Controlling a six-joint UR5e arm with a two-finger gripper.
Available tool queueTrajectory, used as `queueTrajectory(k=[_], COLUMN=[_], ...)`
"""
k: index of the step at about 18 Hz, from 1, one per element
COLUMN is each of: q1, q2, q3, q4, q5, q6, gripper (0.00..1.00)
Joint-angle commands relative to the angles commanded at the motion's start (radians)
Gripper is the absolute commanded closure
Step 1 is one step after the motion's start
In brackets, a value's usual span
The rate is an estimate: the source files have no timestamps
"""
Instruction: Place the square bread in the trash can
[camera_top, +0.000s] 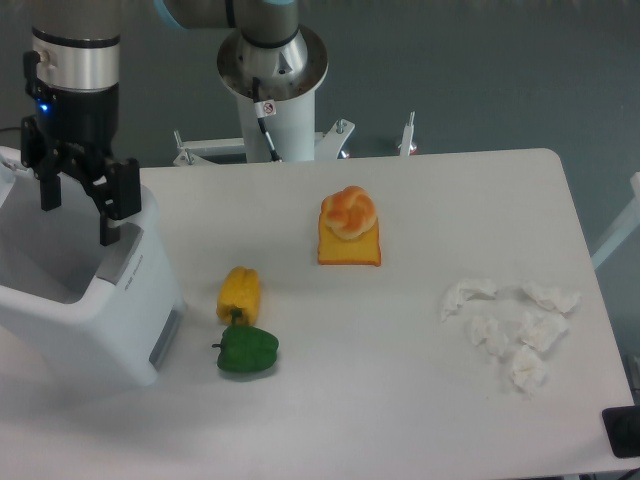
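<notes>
The only bread visible in the view is the bun and the toast on the table: nothing pale and lumpy shows at the claw, and the bin's inside, as far as it can be seen, looks plain white. The claw (78, 205) hangs above the bin's (95, 320) open top with its two dark fingers (112, 200) spread well apart and nothing between them; they touch neither the rim nor the walls, as far as can be told. A blue light glows on the wrist above.

The bin stands at the left edge of the table (400, 400), white, with a grey panel low on the side facing the peppers. Just beside it lie a yellow pepper (240, 292) and, touching its lower end, a green pepper (247, 350). Near the middle of the table a round orange bun (348, 212) sits on a slice of toast (350, 250). Well apart, toward the right, lies a scatter of crumpled white tissues (510, 325).
</notes>
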Motion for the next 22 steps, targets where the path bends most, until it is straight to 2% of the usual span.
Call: queueTrajectory(k=[3,9,14,17,18,22], q1=[0.024,0.178,0.317,0.376,0.417,0.475], q2=[-0.02,-0.025,-0.066,-0.132,-0.158,-0.242], q3=[0.002,0.04,0.017,0.017,0.012,0.014], q4=[0.0,0.0,-0.002,-0.003,-0.029,-0.038], q5=[0.035,0.051,0.077,0.087,0.094,0.094], q6=[0.005,0.021,0.214,0.32,0.401,0.414], gripper=[0.0,0.0,0.0,0.0,0.0,0.0])
